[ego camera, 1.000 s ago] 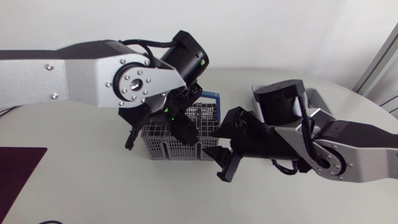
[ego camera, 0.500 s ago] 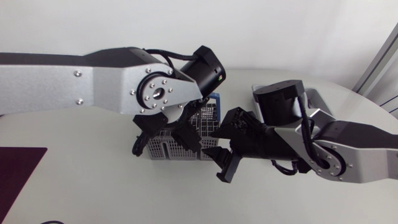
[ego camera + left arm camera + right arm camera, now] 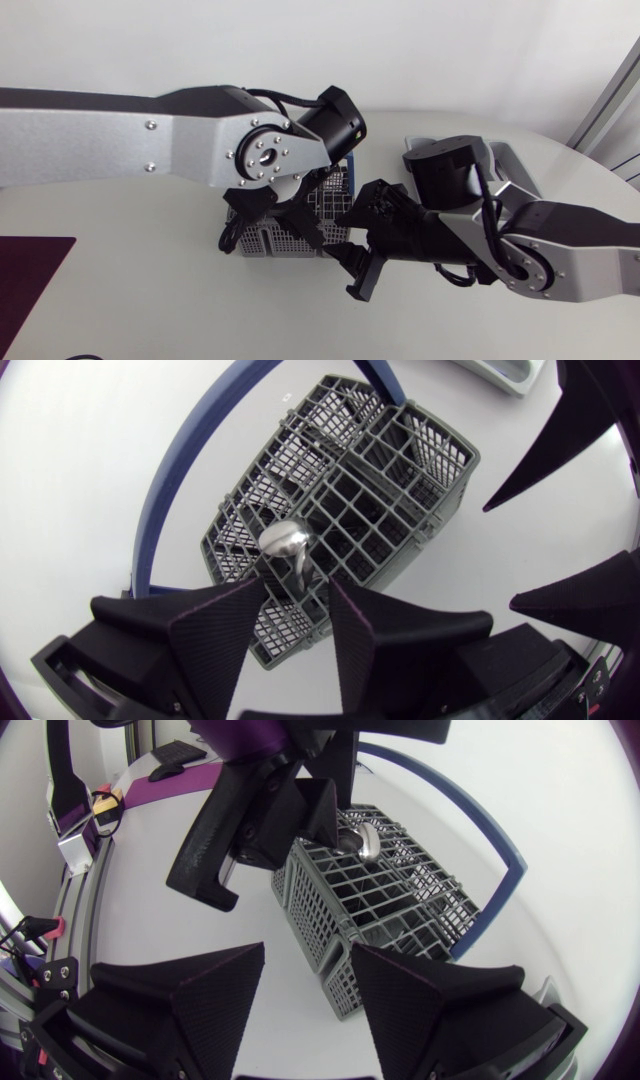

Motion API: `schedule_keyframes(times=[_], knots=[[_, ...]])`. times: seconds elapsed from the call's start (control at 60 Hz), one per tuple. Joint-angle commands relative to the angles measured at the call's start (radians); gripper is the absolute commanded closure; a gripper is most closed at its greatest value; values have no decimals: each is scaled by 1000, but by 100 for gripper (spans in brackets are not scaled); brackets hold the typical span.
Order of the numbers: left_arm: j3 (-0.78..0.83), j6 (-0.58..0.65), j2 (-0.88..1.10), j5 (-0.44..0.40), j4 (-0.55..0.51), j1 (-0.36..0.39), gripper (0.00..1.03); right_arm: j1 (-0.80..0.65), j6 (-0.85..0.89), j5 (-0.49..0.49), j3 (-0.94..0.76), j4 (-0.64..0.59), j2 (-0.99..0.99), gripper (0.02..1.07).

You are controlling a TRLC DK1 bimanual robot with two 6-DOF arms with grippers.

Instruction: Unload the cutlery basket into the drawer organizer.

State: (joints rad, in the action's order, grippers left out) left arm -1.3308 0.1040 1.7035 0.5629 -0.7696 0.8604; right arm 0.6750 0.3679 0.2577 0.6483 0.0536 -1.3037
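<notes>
The pale bench (image 3: 150, 300) fills the head view, with a dark purple mat (image 3: 30, 275) at its lower left corner. The left arm (image 3: 120, 135) comes in from the left edge and spans the upper half of the frame to the centre. The right arm (image 3: 560, 250) enters at the lower right and bends back toward the middle.

The drawer organizer (image 3: 500, 372) lies on the bench to the right of the basket. In the head view it is largely hidden behind the right arm, right of centre.

The grey mesh cutlery basket (image 3: 262, 243) stands upright at the centre of the head view, under the left arm's wrist. Its blue handle (image 3: 170, 490) is folded down around one side.

The left gripper (image 3: 297, 595) hangs over the basket with its fingers spread (a gap shows on each side), and the spoon's stem stands between them.

The right gripper (image 3: 307, 955) is also open and holds nothing. It hovers above the bench, just right of the basket's lower right corner in the head view, with that corner directly ahead of its fingers.

A single metal spoon (image 3: 286, 540) stands bowl-up in a compartment of the basket.
</notes>
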Motion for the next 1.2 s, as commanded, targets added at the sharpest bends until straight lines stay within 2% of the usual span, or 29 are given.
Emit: schedule_keyframes(times=[0.0, 0.05, 0.067, 0.133, 0.383, 0.45, 0.567, 0.667, 1.083, 1.183], knots=[[-34, -24, 31, 14, -7, -1, 44, 6, 9, -3, -29, 12, -8, 43], [-34, -24, 35, 15, -5, -1, 46, 5, 9, -3, -33, 25, -8, 43], [-38, -24, 39, 20, -3, -3, 51, 6, 9, -3, -33, 25, -6, 43], [-38, -18, 41, 23, 4, -6, 56, 6, 9, -3, -35, 25, -5, 43], [-8, -17, 51, 38, 50, -6, 57, 5, 9, -2, -42, 32, 0, 43], [5, -17, 53, 54, 72, -1, 65, 6, 11, -2, -45, 32, 1, 43], [25, -17, 58, 61, 85, 5, 67, 6, 11, -2, -50, 32, 7, 43], [24, -15, 58, 61, 85, 5, 79, 5, 11, -2, -53, 32, 7, 43], [12, -7, 15, 63, 78, 9, 81, 5, 12, -2, -62, 32, 17, 43], [1, -3, -18, 84, 75, 17, 81, 6, 12, -2, -62, 32, 20, 43]])
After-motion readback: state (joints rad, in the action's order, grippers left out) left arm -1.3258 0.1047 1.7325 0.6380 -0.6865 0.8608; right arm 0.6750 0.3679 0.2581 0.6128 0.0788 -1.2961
